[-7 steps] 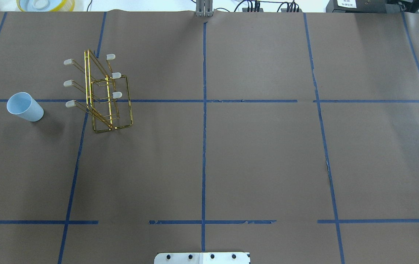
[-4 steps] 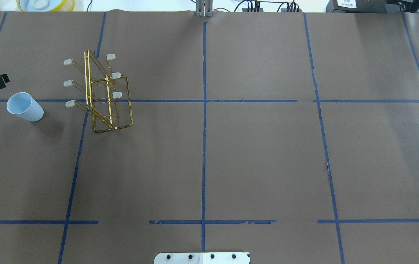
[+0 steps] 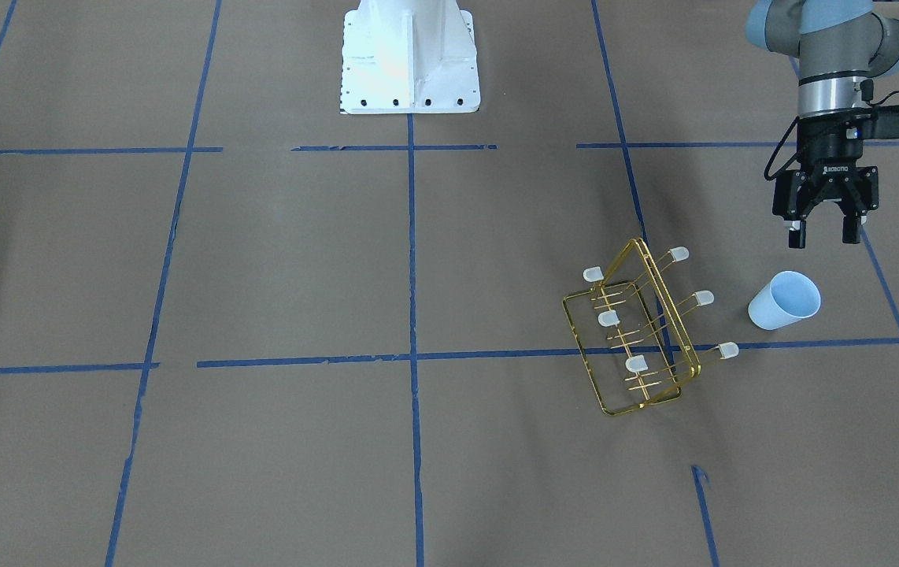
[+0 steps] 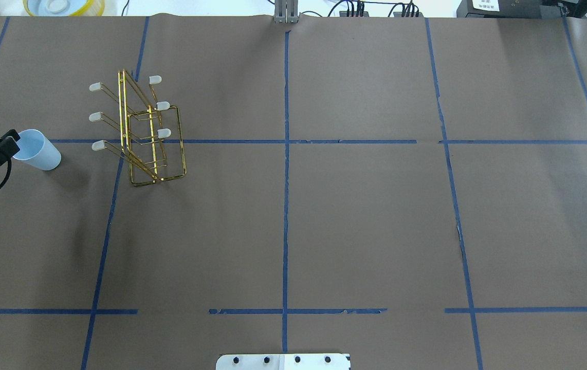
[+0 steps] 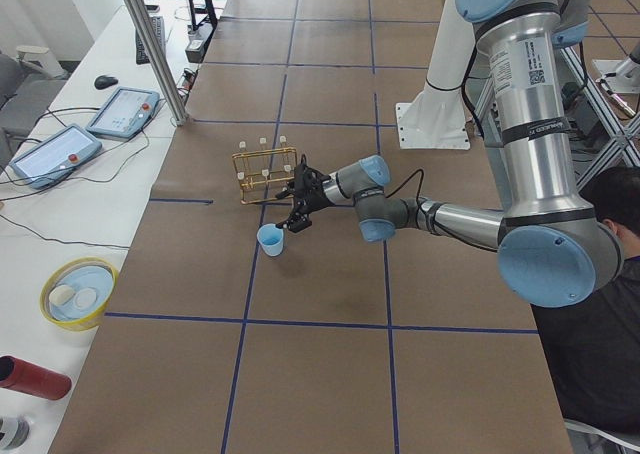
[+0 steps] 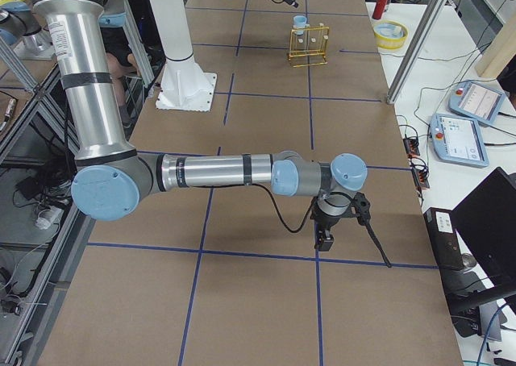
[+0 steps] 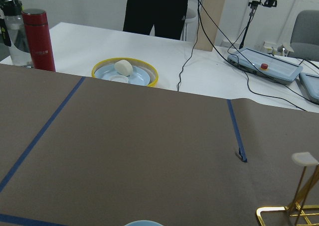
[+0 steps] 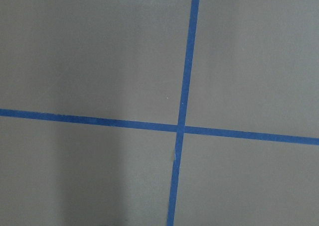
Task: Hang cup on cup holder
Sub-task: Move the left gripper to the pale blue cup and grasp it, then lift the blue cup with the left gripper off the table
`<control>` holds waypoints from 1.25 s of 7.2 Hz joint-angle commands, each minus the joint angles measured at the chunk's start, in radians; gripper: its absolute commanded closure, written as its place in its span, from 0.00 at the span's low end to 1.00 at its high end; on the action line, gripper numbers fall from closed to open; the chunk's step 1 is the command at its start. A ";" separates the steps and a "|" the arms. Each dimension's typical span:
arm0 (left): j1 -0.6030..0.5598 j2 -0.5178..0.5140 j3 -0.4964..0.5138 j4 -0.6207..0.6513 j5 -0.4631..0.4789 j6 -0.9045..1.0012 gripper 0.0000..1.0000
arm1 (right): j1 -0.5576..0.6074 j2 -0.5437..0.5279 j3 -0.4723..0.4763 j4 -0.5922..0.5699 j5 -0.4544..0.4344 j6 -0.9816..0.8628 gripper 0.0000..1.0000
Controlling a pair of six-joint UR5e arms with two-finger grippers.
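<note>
In the front-facing view the cup (image 3: 784, 301) stands upright on the tabletop (image 3: 260, 260) near the holder (image 3: 642, 331). Nothing is hung yet, and the left gripper (image 3: 822, 234) hovers close by the cup, jaws wide and empty. Overhead, both sit far to the robot's left, with broad room to their right. In the right side view the right gripper (image 6: 325, 239) is well apart; it is open and empty.

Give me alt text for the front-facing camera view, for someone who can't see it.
The robot's left gripper hangs open close to a pale blue cup standing upright on a brown paper-covered table. A gold wire cup holder stands beside the cup, apart from it, with nothing on its prongs.
</note>
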State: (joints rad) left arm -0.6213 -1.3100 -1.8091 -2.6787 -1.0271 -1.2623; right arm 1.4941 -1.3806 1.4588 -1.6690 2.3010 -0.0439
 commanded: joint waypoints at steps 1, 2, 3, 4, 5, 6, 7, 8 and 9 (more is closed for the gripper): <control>0.054 -0.030 0.080 -0.004 0.135 -0.008 0.00 | 0.000 0.000 0.000 0.000 0.000 0.001 0.00; 0.061 -0.076 0.126 -0.003 0.139 -0.011 0.00 | 0.000 0.000 0.000 0.000 0.000 0.001 0.00; 0.064 -0.104 0.151 -0.001 0.160 -0.009 0.00 | 0.000 0.000 0.000 0.000 0.000 -0.001 0.00; 0.080 -0.106 0.157 -0.001 0.186 -0.006 0.00 | 0.000 0.000 0.000 0.000 0.000 -0.001 0.00; 0.106 -0.107 0.181 -0.001 0.238 -0.008 0.00 | 0.000 0.000 0.000 0.000 0.000 -0.001 0.00; 0.126 -0.113 0.207 -0.003 0.281 -0.009 0.00 | 0.000 0.000 0.000 0.000 0.000 -0.001 0.00; 0.149 -0.118 0.218 -0.001 0.309 -0.025 0.00 | 0.000 0.000 0.000 0.000 0.000 -0.001 0.00; 0.166 -0.118 0.224 -0.003 0.329 -0.028 0.00 | 0.000 0.000 0.000 0.000 0.000 -0.001 0.00; 0.175 -0.120 0.231 -0.004 0.335 -0.035 0.00 | 0.000 0.000 0.000 0.000 0.000 -0.001 0.00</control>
State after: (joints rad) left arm -0.4618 -1.4278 -1.5871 -2.6814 -0.7075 -1.2895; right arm 1.4941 -1.3806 1.4588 -1.6690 2.3010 -0.0445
